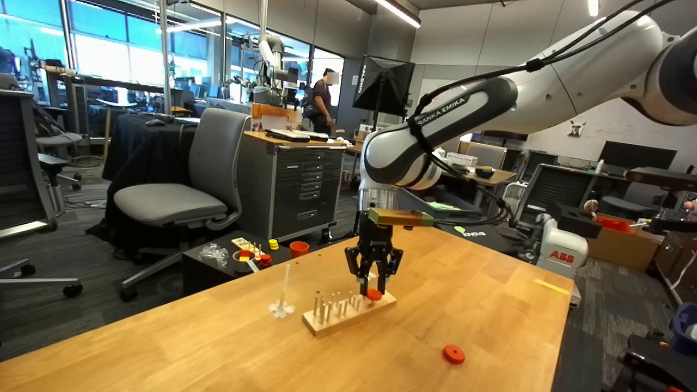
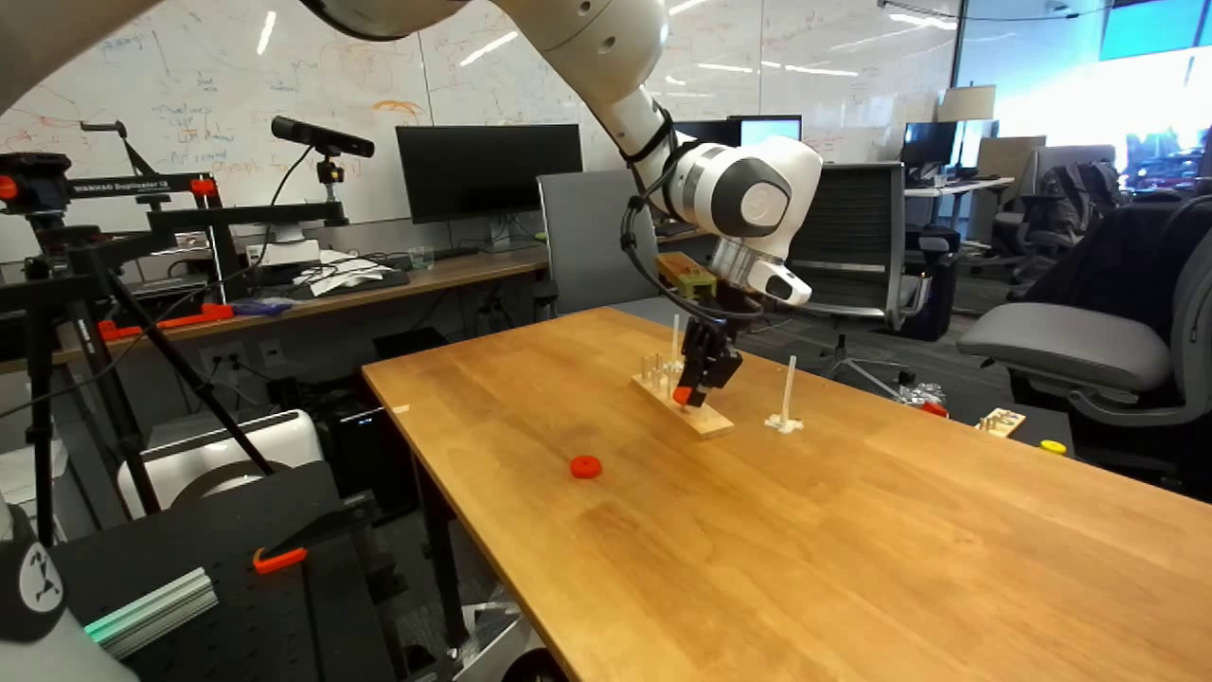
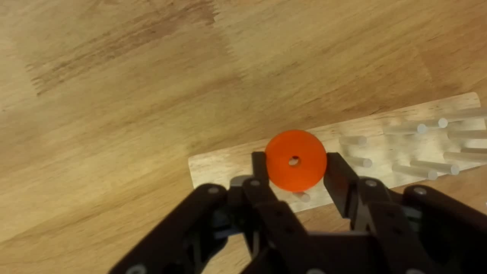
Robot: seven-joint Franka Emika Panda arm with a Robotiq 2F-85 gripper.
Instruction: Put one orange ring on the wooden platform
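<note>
Black fingers (image 3: 341, 183) clamp one orange ring (image 3: 298, 174) between their tips, above the wooden platform (image 3: 220, 164).

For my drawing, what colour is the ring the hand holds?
The held ring is orange, clearest in the wrist view.

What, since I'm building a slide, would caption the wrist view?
Gripper holds an orange ring over the pegged wooden platform.

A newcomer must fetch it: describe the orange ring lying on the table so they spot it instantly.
On the large wooden table, find the pegged wooden platform beneath the claw. The orange ring lies flat, clear of that platform. Unlike the matching ring held in the claw, it sits ungripped.
</note>
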